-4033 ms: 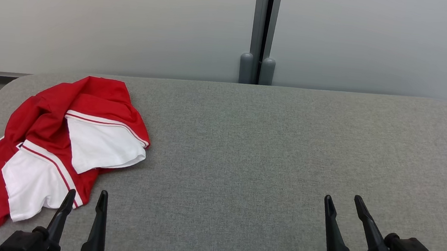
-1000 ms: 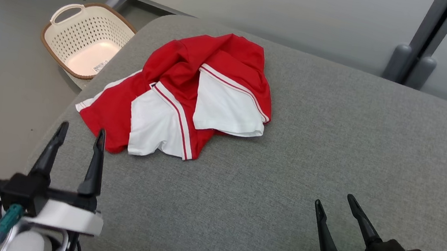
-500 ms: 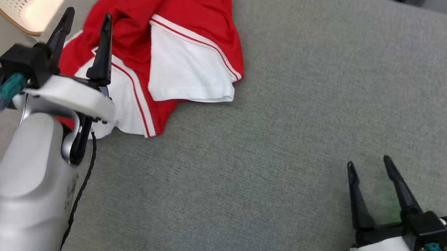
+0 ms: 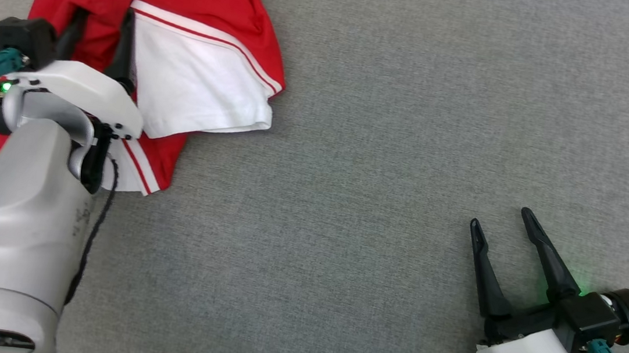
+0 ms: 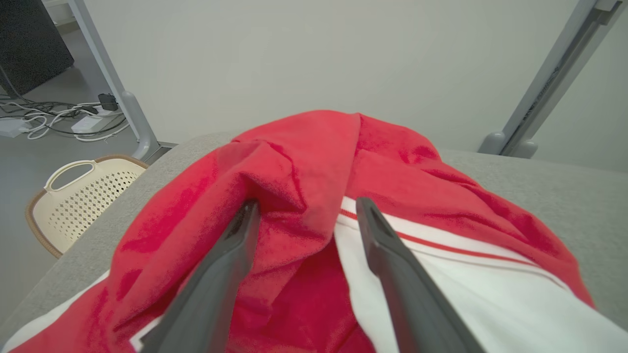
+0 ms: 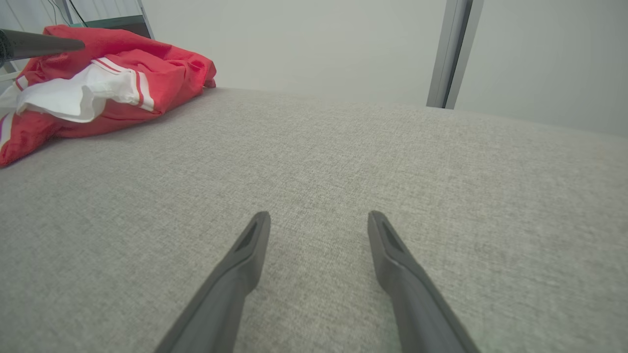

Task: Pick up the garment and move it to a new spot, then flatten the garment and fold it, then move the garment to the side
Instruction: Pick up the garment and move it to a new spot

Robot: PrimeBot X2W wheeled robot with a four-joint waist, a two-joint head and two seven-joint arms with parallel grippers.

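A crumpled red and white garment lies at the left end of the grey padded table. My left gripper is over it, open, with a raised red fold standing between its two fingers. In the left wrist view the fingers straddle that fold and the white panel lies to the right. My right gripper rests low over bare table at the lower right, open and empty. The right wrist view shows the garment far off to the left.
A cream perforated basket stands on the floor beyond the table's left edge, with cables and a metal leg behind it. A grey post rises against the wall at the back. Bare table stretches between the two grippers.
The head camera has tilted further down. My left gripper has reached forward onto the garment, its fingers now astride a red fold. The right gripper stays open but has come down to the table.
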